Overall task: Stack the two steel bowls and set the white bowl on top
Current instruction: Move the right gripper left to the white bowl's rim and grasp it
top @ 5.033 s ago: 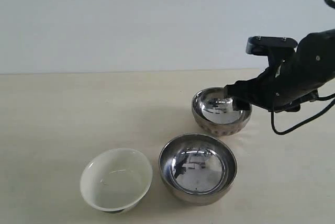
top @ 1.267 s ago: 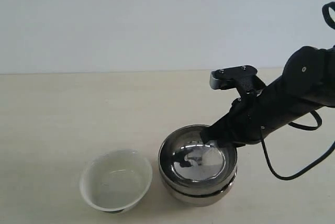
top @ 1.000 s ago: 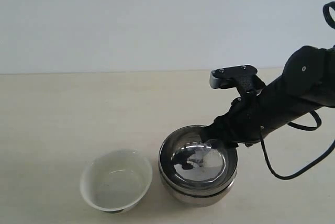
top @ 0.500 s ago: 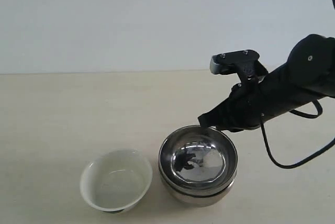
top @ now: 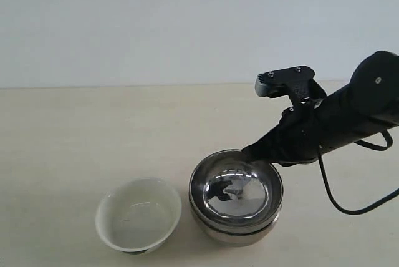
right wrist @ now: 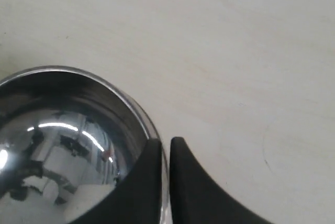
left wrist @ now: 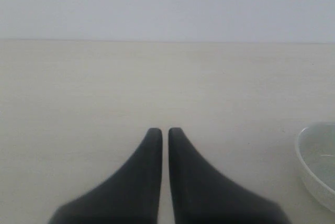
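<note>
Steel bowls (top: 235,193) nested — right tool (top: 247,152), pinched narrow and empty, hangs at their rim.

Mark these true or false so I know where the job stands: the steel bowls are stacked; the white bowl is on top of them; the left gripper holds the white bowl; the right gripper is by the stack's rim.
1. The two steel bowls are nested one inside the other. True.
2. The white bowl sits on top of the steel stack. False: it stands upright on the table, beside the stack.
3. The left gripper holds the white bowl. False: its jaws are together with nothing between them, and the bowl lies off to one side.
4. The right gripper is close to the stack's rim. True; its jaws are shut.
</note>
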